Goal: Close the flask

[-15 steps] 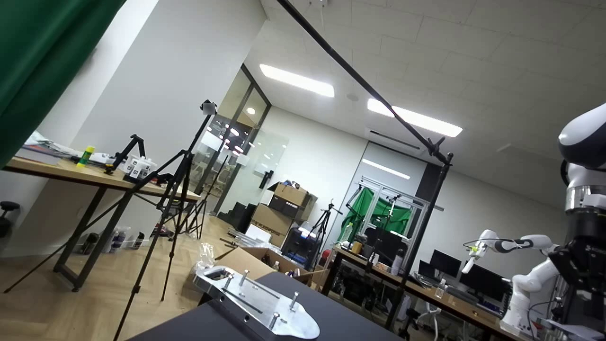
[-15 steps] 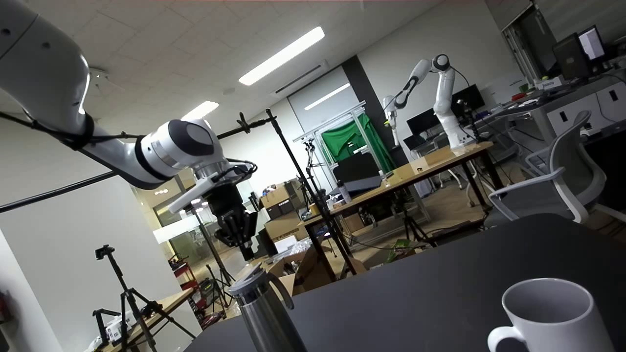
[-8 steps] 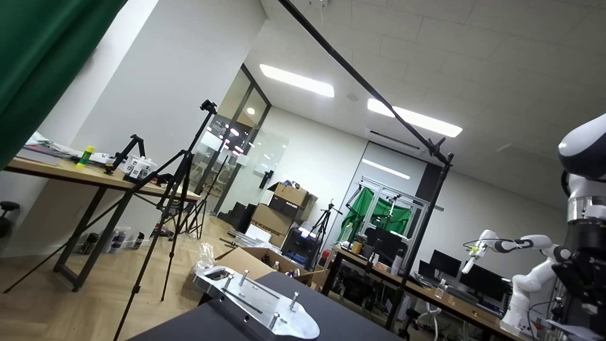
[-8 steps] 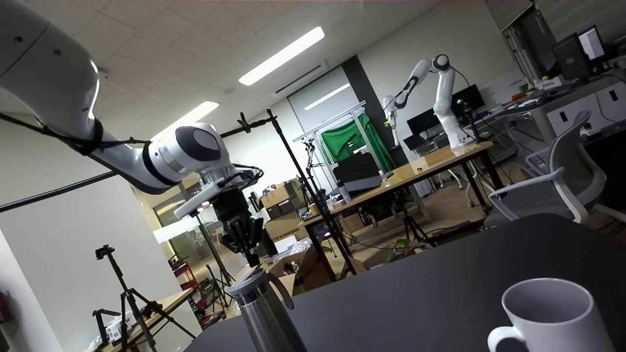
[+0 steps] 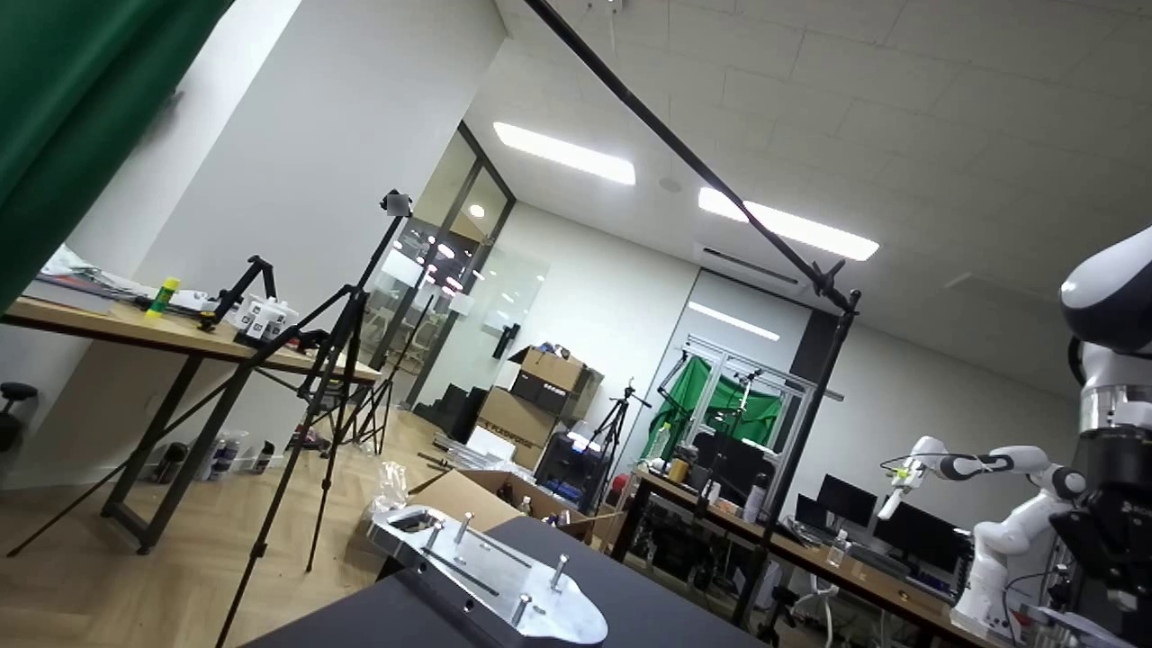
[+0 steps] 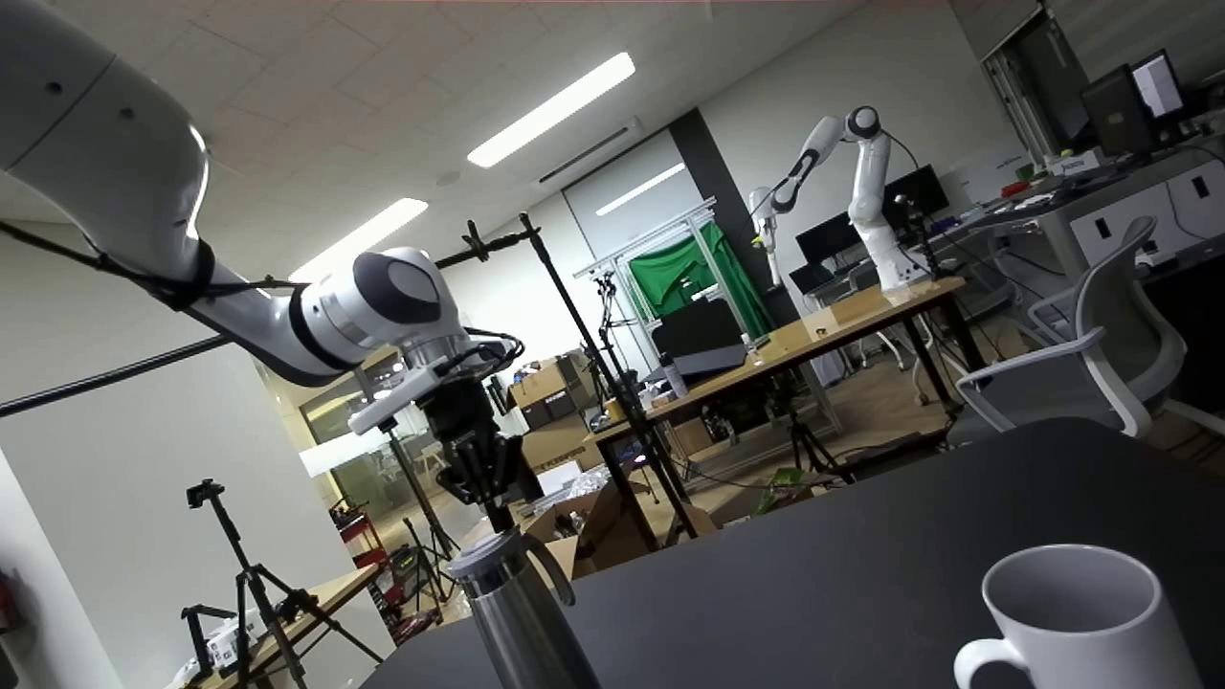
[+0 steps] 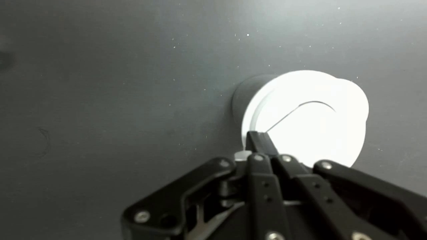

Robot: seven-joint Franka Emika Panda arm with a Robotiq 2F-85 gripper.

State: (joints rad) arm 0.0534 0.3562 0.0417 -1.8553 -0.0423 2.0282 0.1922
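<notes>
The flask [image 6: 531, 622] is a tall steel jug with a grey handle, standing on the dark table in an exterior view. Its grey lid [image 6: 488, 553] lies nearly flat on top. In the wrist view the lid [image 7: 313, 130] looks bright white, with a thin curved seam. My gripper [image 6: 501, 524] points down with its fingers together and nothing between them. Its fingertips are right at the top of the lid; exact contact is hard to tell. In the wrist view the fingertips [image 7: 262, 141] cover the lid's lower left edge. The flask is out of view in an exterior view where my gripper [image 5: 1120, 594] is partly cut off.
A white mug [image 6: 1081, 612] stands on the dark table [image 6: 766, 593], to the right of the flask. A metal plate with upright bolts [image 5: 490, 576] is at a dark table's edge. A thin black stand pole [image 6: 593, 354] rises behind the arm.
My gripper has moved down and slightly right in an exterior view, fingers staying together. The lid's flap, tilted up a second ago, has gone down under the fingertips. The flask body has not moved.
</notes>
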